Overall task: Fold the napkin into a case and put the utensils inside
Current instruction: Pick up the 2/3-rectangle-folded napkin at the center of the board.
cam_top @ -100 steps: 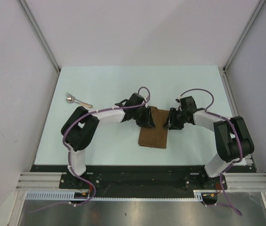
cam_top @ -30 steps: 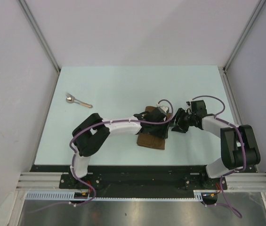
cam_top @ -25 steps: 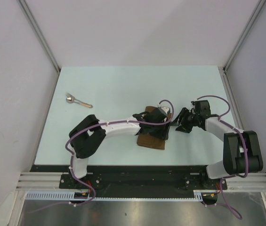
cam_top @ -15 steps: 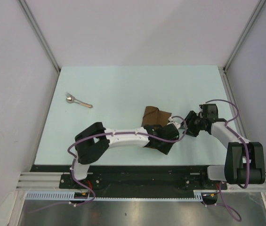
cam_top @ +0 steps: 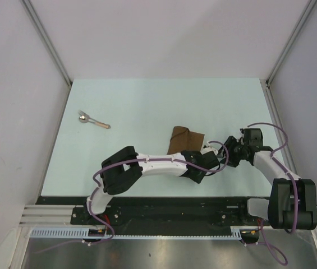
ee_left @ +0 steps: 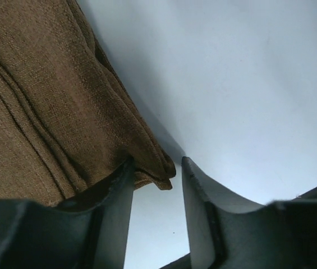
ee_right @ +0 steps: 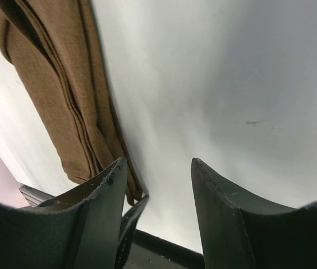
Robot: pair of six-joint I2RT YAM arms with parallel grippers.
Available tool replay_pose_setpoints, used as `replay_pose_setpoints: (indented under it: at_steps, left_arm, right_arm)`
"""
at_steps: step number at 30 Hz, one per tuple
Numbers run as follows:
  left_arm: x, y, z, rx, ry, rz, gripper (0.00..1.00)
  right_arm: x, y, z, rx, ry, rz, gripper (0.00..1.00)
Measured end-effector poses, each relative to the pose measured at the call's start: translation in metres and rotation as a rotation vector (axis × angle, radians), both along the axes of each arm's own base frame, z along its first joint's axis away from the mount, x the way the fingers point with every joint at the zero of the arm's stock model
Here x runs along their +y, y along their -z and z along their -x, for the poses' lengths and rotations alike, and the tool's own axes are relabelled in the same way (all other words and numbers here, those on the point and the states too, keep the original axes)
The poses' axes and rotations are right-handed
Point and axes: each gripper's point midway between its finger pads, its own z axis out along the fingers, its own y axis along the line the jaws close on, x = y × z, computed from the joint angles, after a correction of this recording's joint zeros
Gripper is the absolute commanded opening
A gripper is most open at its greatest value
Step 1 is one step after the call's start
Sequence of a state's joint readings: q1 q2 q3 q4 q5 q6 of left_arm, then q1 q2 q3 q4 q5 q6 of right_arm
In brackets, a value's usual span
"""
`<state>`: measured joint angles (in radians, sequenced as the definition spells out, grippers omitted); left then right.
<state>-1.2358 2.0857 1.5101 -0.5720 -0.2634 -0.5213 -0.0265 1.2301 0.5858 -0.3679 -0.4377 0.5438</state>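
Observation:
The brown napkin (cam_top: 185, 139) lies folded into a narrow strip near the table's middle, its near end hidden under my left arm. In the left wrist view the napkin (ee_left: 46, 101) fills the upper left, and its corner pokes between the tips of my left gripper (ee_left: 157, 162), against the left finger (ee_left: 113, 196). Bare table shows through the rest of the gap, so the jaws are open. My left gripper (cam_top: 200, 170) sits at the strip's near right. My right gripper (cam_top: 229, 157) is open and empty just right of it, with the napkin (ee_right: 51, 73) off to its left. The utensils (cam_top: 92, 120) lie far left.
The left arm reaches low across the table from its base (cam_top: 99, 196) to the napkin. White walls with metal posts (cam_top: 46, 42) enclose the pale table (cam_top: 147, 101). A dark finger of the left gripper (ee_right: 131, 219) shows beside my right gripper's left finger.
My left gripper slid from over the napkin toward the near edge, along the napkin's right side, its jaws widening slightly. The right gripper drew back to the right.

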Motion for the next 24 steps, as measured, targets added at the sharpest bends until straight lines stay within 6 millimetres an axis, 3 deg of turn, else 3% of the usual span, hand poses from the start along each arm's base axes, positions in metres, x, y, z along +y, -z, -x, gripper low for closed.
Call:
replay_pose_setpoints:
  at_steps: [1,5,6,14,24]
  left_arm:
    - [0.000,0.000,-0.001,-0.003,-0.001,-0.003,0.36]
    - [0.000,0.000,-0.004,-0.015,-0.002,-0.018,0.04]
    - [0.001,0.000,-0.004,-0.018,0.001,-0.023,0.00]
    - [0.005,-0.007,0.000,0.040,0.022,0.015,0.00]
    - [0.016,-0.057,-0.008,0.178,0.018,0.215,0.00]
  right_arm:
    - [0.000,0.003,0.002,0.008,0.000,-0.001,0.54]
    - [0.001,0.009,0.009,0.028,-0.004,-0.007,0.57]
    - [0.003,0.008,0.010,0.024,-0.010,-0.018,0.58]
    - [0.021,0.010,0.010,-0.047,-0.015,-0.142,0.63]
    - [0.056,0.007,-0.008,-0.088,-0.018,-0.289,0.64]
